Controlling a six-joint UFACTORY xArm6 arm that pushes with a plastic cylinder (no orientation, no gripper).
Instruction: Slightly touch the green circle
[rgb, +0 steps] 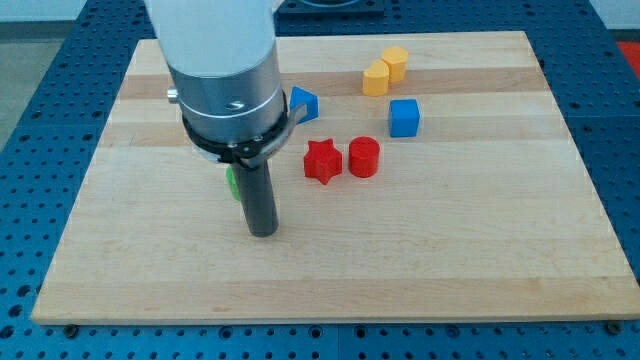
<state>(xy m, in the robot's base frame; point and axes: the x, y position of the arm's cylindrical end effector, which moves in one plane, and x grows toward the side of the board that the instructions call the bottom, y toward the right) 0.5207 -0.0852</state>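
Note:
The green circle (231, 181) shows only as a thin green sliver at the left edge of my dark rod; most of it is hidden behind the rod. My tip (262, 233) rests on the wooden board, just below and to the right of that sliver. I cannot tell whether the rod touches the green block.
A red star (322, 161) and a red cylinder (364, 157) sit to the right of the rod. A blue triangle-like block (304, 103) peeks from behind the arm. A blue cube (404, 117) and two yellow blocks (385, 70) lie at upper right. The board (450, 260) has blue perforated table around it.

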